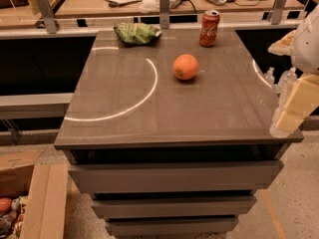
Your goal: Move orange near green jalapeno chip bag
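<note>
The orange [186, 66] sits on the grey table top [164, 113], right of the middle. The green jalapeno chip bag [136, 33] lies crumpled at the table's far edge, left of and behind the orange, with a clear gap between them. My gripper [295, 107] hangs at the right edge of the view, beside the table's front right corner. It is well to the right of the orange, nearer to me, and holds nothing that I can see.
A red cola can [209, 28] stands upright at the far edge, right of and behind the orange. A railing with metal posts [165, 8] and a cluttered desk run behind the table. Cardboard boxes [30, 203] sit on the floor at the lower left.
</note>
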You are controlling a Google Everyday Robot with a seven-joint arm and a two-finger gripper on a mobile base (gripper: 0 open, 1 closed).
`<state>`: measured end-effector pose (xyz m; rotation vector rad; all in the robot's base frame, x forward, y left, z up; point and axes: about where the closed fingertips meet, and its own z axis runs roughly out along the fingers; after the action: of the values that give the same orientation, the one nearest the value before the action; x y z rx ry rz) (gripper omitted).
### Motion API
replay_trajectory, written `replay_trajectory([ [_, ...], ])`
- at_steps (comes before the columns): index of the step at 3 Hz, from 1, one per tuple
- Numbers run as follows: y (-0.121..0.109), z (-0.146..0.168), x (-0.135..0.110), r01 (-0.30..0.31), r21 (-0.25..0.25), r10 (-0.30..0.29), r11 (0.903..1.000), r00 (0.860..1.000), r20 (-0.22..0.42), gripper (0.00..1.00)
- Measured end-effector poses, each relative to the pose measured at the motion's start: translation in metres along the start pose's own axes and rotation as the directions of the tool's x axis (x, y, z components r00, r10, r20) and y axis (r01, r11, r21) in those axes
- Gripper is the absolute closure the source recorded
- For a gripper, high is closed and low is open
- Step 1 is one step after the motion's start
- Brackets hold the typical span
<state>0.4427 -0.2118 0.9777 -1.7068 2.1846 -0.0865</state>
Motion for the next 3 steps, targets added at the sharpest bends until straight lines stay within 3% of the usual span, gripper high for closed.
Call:
replay_trajectory([
  [1,-0.016,0.008,-0.009,-0.039,0.031,0.035,0.9987,0.992,0.119,0.0],
  [2,-0.051,0.031,-0.017,-0.176,0.063,0.149,0.9824,0.941,0.302,0.0],
  [3,-0.085,0.053,-0.016,-0.283,0.081,0.225,0.9556,0.878,0.424,0.0],
])
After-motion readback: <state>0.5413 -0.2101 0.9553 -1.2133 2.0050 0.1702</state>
